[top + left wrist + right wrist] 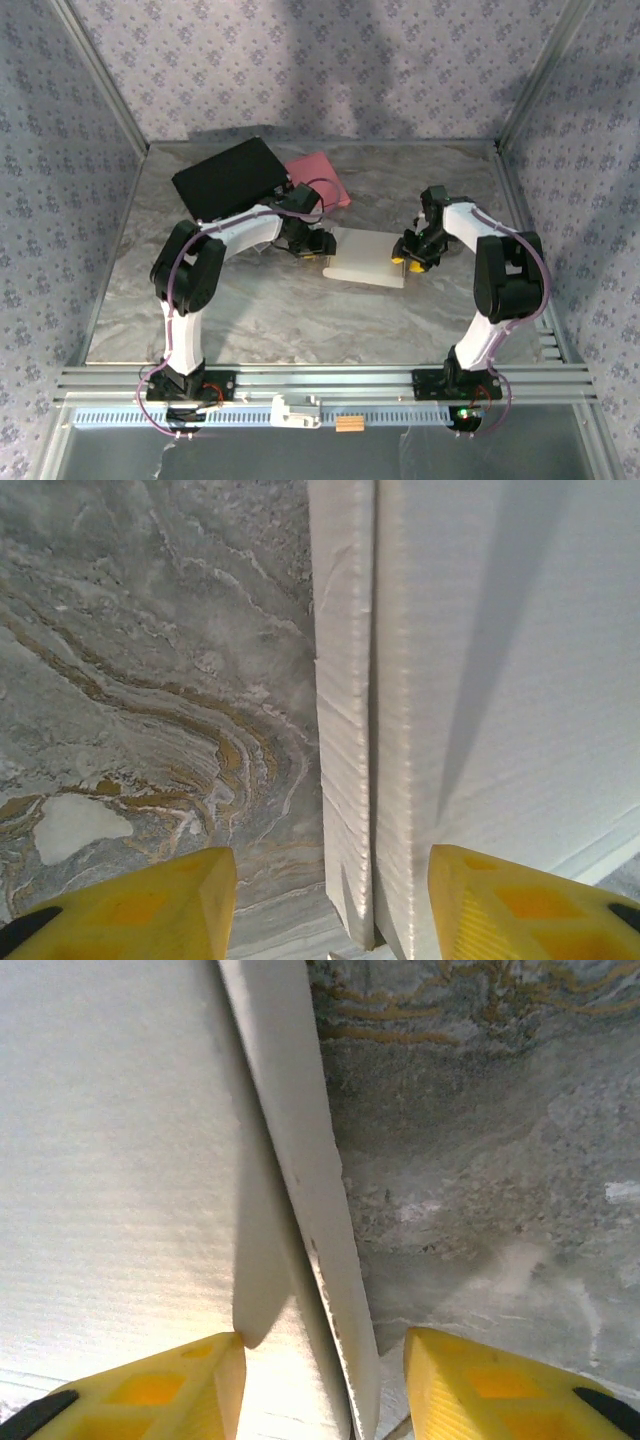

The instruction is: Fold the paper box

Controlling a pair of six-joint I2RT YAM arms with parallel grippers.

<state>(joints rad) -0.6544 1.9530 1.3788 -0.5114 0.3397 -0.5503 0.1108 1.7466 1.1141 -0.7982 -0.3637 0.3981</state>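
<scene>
A white corrugated paper box (pixel 365 258), not yet folded up, lies open near the centre of the grey marble-patterned counter (pixel 300 320). Its base is flat and a narrow side flap stands raised along each short edge.

The left gripper (pixel 318 245) sits at the box's 9 o'clock edge. In its wrist view (pixel 330 855) the yellow jaws are released and straddle the left side flap (pixel 345 730), with a gap on either side. The right gripper (pixel 410 255) sits at the 3 o'clock edge. Its jaws (pixel 322 1338) are likewise spread, with the right side flap (pixel 290 1140) between them, leaning and ungripped.

I judge this to be the step of raising the two side walls. Next, I would close each pair of jaws on its flap and fold both walls upright together, keeping the base from sliding.

Beyond the box, at about 11 o'clock, lies a flat pink sheet (pixel 322 178). Further out, at about 10 o'clock, lies a flat black rectangular slab (pixel 228 177).
</scene>
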